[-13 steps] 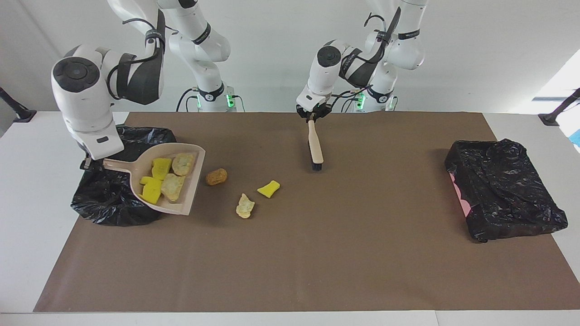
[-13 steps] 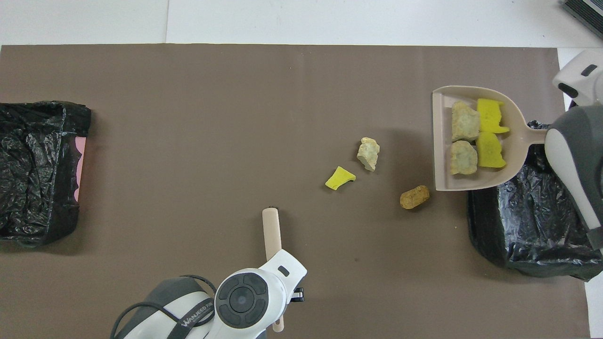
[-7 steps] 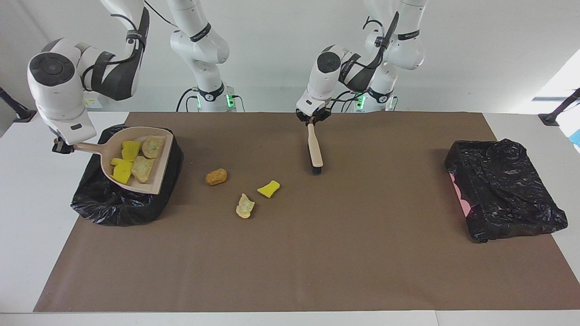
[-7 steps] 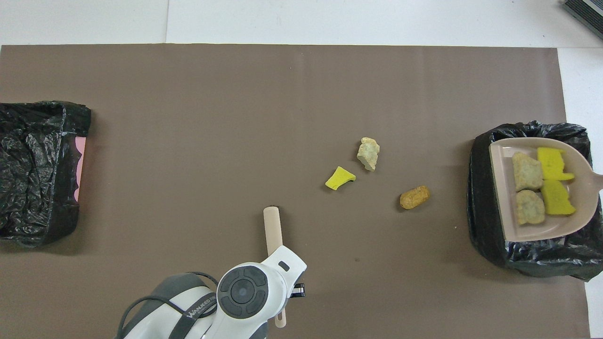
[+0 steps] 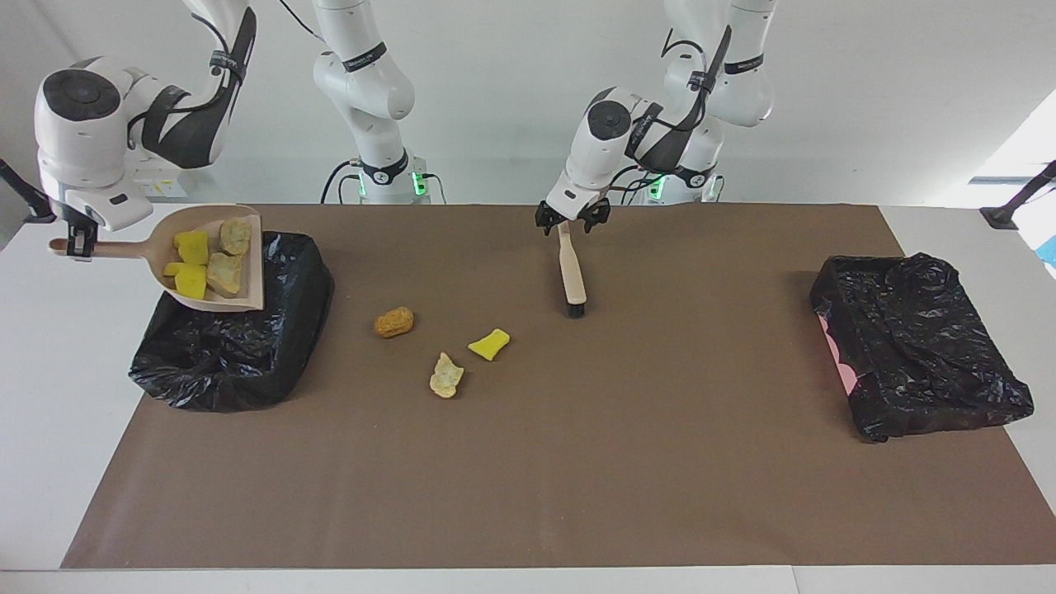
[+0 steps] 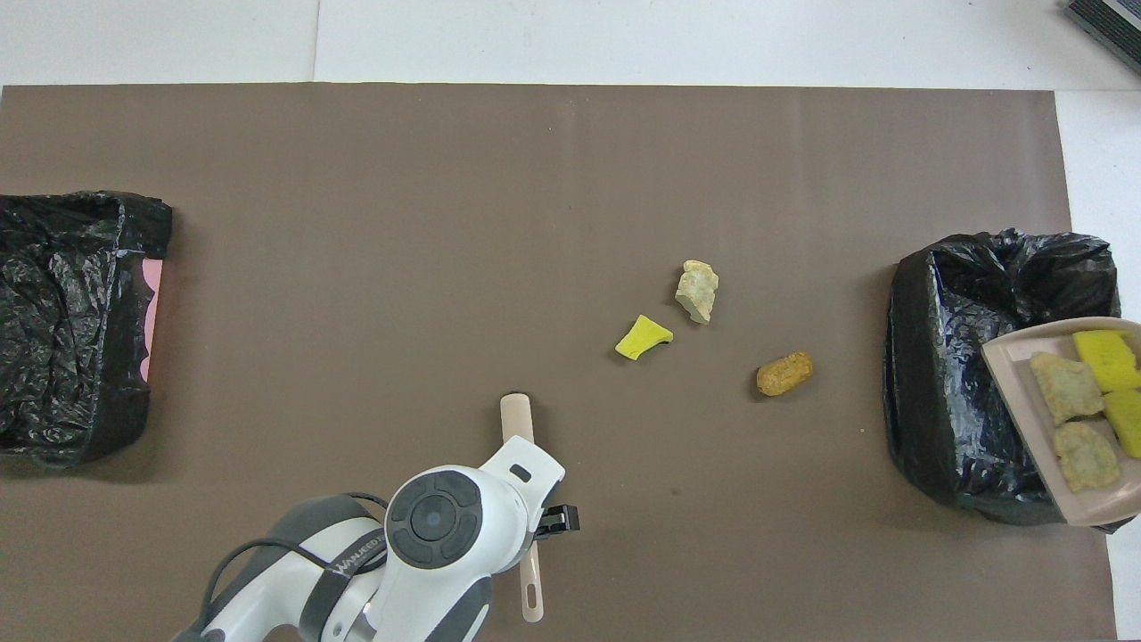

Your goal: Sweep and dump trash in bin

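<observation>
My right gripper [image 5: 78,245] is shut on the handle of the beige dustpan [image 5: 239,285], which hangs tilted over the black-lined bin [image 5: 247,355]. Several yellow and tan scraps of trash [image 5: 206,260] lie in the pan [image 6: 1016,366]. Loose trash sits on the mat: a brown lump [image 5: 393,322], a yellow sponge chunk [image 5: 489,343] and a pale bread lump [image 5: 445,375]. The beige brush [image 5: 572,276] rests on the mat, bristles down. My left gripper [image 5: 569,224] stands open over its handle end, one finger on each side.
A second black-lined bin [image 5: 916,346] sits at the left arm's end of the table. The brown mat [image 5: 577,462] covers most of the white table. In the overhead view the brush [image 6: 515,419] runs under my left wrist.
The right arm carried the loaded dustpan sideways over the bin. The left gripper opened and let go of the brush handle.
</observation>
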Available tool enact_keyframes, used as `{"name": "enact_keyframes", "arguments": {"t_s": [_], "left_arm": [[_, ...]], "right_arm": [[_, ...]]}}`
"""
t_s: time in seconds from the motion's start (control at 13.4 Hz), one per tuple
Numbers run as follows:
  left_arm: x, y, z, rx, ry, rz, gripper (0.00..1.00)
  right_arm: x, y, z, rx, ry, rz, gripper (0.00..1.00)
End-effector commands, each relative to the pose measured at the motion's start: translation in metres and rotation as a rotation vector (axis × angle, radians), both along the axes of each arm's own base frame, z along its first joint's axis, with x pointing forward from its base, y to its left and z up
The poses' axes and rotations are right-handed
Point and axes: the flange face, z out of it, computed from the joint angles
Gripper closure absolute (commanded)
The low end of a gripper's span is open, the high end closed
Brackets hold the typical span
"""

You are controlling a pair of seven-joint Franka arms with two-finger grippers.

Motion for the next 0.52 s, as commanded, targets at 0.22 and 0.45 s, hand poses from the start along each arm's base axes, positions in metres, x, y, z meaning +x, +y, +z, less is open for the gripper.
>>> {"name": "enact_keyframes", "arguments": {"t_s": [0.22, 0.45], "left_arm": [[0.077, 0.090, 0.044, 0.036, 0.006, 0.020, 0.00], [0.091, 0.160, 0.069, 0.018, 0.020, -0.044, 0.00]], "right_arm": [[-0.003, 0.023, 0.015, -0.241, 0.023, 0.112, 1.00], [-0.012, 0.065, 0.005, -0.293, -0.039, 0.100, 1.00]]}}
